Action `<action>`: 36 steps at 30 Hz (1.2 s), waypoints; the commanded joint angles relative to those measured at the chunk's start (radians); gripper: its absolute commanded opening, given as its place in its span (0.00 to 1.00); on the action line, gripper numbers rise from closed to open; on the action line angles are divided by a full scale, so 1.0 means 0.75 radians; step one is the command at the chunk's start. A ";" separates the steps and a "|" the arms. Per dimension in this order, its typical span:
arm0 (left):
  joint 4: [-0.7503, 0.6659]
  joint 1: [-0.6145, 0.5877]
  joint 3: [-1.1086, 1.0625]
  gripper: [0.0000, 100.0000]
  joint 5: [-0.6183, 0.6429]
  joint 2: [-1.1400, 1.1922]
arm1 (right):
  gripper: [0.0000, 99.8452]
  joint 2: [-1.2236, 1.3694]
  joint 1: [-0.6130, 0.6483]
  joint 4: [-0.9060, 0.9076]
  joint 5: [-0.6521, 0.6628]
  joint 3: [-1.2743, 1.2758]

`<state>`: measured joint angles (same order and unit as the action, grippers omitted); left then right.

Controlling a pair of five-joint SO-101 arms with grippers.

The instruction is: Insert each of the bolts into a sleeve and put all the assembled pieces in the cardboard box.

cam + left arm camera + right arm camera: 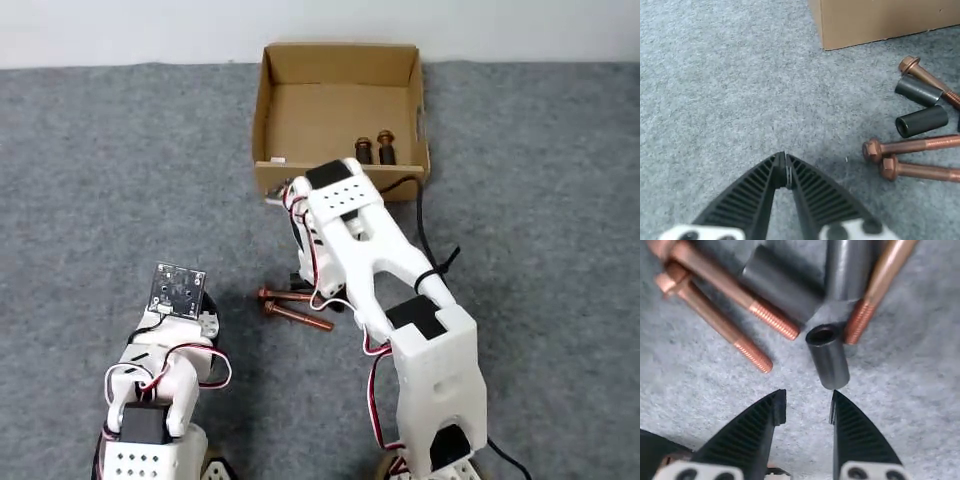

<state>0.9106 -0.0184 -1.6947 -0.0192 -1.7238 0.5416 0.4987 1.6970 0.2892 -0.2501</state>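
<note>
Three copper bolts (725, 287) (715, 322) (880, 285) and three black sleeves (827, 355) (780, 287) (847, 265) lie together on the grey carpet. My right gripper (805, 407) is open just short of the nearest sleeve, whose open end faces the camera. In the high view the right arm (350, 230) hangs over this pile, with two bolts (295, 303) showing beside it. The cardboard box (290, 110) holds two assembled pieces (373, 150) at its front wall. My left gripper (785, 172) is shut and empty over bare carpet, to the left of the bolts (912, 145) and sleeves (921, 121).
The left arm (165, 370) sits low at the front left. A black cable (420, 225) runs from the box's front along the right arm. The box's corner (880, 20) stands beyond the pile. Grey carpet stretches open to the left and right.
</note>
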 commanded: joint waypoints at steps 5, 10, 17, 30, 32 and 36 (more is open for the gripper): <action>-0.031 -0.006 0.007 0.00 0.006 -0.002 | 0.14 -0.073 -0.005 -0.216 0.020 0.061; -0.031 -0.006 0.007 0.00 0.006 -0.002 | 0.14 -0.009 -0.028 -0.210 0.020 0.061; -0.031 -0.006 0.007 0.00 0.006 -0.002 | 0.09 0.140 -0.034 -0.187 0.012 0.061; -0.023 -0.006 0.007 0.00 0.006 -0.002 | 0.01 -0.185 -0.038 0.048 -0.258 0.055; -0.018 -0.006 0.007 0.00 0.006 0.000 | 0.01 -0.283 -0.038 0.095 -0.311 0.059; 0.020 0.035 0.007 0.01 0.008 -0.006 | 0.01 -0.506 -0.038 0.122 -0.432 0.061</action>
<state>0.9137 -0.0184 -1.6947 -0.0192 -1.7238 0.3191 0.4741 1.7492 0.0299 -0.1964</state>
